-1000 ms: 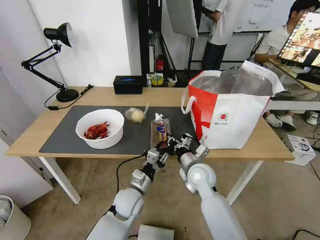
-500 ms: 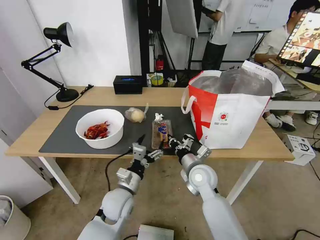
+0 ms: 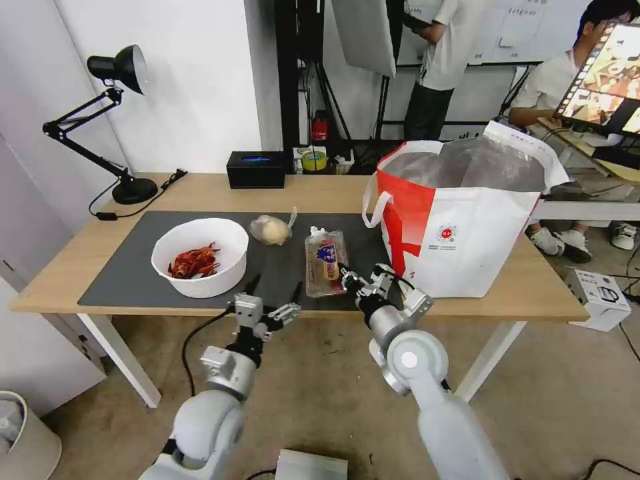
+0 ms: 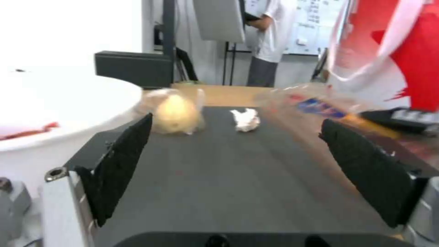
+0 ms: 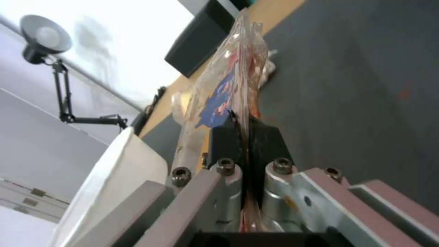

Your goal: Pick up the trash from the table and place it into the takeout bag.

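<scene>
The right gripper [image 3: 348,276] is pinching the tray [image 3: 325,261] by its right rim, just above the counter [image 3: 200,190] mat beside the bag [image 3: 467,227]. Thin, light plastic, likely flexing: rim suits. Left gripper [image 3: 272,293] is hovering, fingers spread.

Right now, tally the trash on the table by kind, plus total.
Clear clamshell tray, edge pinched in the right hand: 1
Crumpled white tissue: 1
Clear bag with bun: 1
White bowl of crayfish shells: 1
Total: 4. None is in the takeout bag yet.
</scene>
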Motion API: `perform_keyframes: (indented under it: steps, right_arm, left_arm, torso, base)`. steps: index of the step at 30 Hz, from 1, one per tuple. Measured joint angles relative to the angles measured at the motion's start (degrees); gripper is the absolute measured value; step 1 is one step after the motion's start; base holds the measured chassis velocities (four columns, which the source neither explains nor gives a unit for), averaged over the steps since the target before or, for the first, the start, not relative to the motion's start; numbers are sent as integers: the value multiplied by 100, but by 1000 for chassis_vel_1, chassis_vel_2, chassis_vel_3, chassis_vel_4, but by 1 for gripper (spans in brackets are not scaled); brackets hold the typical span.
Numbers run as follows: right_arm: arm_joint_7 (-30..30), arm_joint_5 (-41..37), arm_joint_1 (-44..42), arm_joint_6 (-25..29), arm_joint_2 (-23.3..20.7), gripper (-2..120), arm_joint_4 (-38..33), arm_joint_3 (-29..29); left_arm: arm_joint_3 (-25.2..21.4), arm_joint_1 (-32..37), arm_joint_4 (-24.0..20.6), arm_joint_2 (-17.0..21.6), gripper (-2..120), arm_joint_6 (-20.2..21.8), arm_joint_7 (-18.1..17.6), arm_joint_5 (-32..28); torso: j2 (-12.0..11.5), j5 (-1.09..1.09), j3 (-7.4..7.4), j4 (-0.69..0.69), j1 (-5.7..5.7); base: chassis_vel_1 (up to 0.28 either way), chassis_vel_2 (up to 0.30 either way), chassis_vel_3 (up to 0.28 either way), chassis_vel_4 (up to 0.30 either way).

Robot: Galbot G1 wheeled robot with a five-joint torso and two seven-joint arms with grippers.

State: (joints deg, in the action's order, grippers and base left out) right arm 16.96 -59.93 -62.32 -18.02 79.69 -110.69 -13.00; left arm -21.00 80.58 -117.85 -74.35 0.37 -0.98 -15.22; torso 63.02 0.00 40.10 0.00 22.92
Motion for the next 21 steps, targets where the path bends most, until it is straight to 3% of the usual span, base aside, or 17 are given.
perform_keyframes:
  steps: [11,16,21]
  right_arm:
    - [-336,-135,-343,123,-361,0,-916,-407]
    - [-410,-197,-512,160,-455,0,-1256,-631]
    - [-527,-410,-779,314,-637,0,-1773,-1283]
  left_arm:
    - [-698,468,-437,214,100,91,2,-237]
    - [-716,497,-442,283,100,98,5,-241]
    - [-584,440,-346,384,100,125,19,-252]
  torso:
    - [0,1,0,0,0]
    - [0,0,0,1,0]
    - [0,2,0,-2,-1]
  base:
    - [0,0,0,0]
    - [0,0,0,0]
    - [0,0,0,0]
